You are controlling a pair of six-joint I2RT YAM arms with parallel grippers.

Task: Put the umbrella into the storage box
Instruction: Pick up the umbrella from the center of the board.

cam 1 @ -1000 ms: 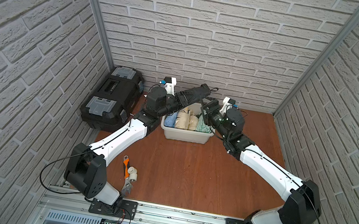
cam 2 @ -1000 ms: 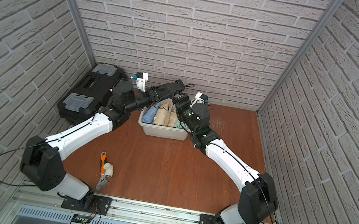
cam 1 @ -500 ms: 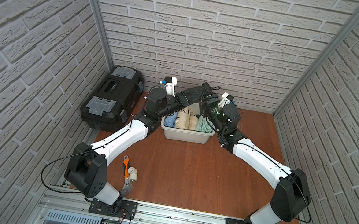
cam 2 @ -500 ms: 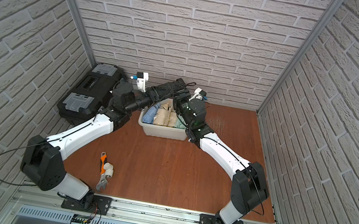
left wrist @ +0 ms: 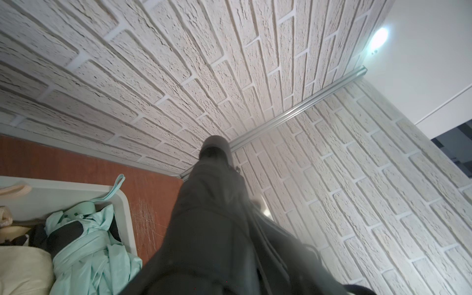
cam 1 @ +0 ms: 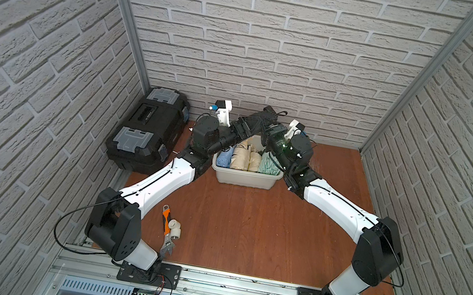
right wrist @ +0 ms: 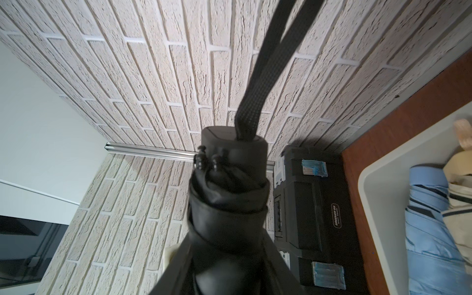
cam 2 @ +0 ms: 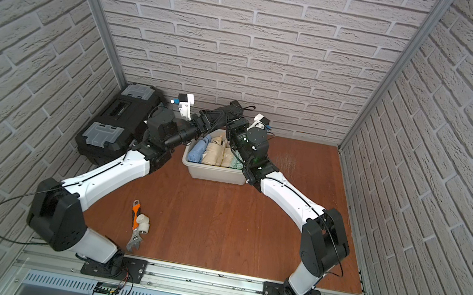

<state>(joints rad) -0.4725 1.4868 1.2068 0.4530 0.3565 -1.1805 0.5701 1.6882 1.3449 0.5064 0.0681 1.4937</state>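
- left pincer and right pincer: both at the black folded umbrella, close together, seemingly above the far end of the storage box. Probably a handover.
- Grip: can't tell for either. The umbrella fills both wrist views and hides the jaws. It's clear of the bench, so at least one pincer must be holding it.
- Umbrella: aloft and tilted, long axis slanting from the left pincer up toward the back wall; strap dangles free.
- Box lies below the pincers and toward the front. The blue umbrella and mint umbrella inside lie front-to-back, side by side with beige ones.
- Key relation: the umbrella sits diagonal to those rows, so it likely needs turning before lowering. Neither arm is clearly nearer.
- Unused: black toolbox, adjustable wrench.
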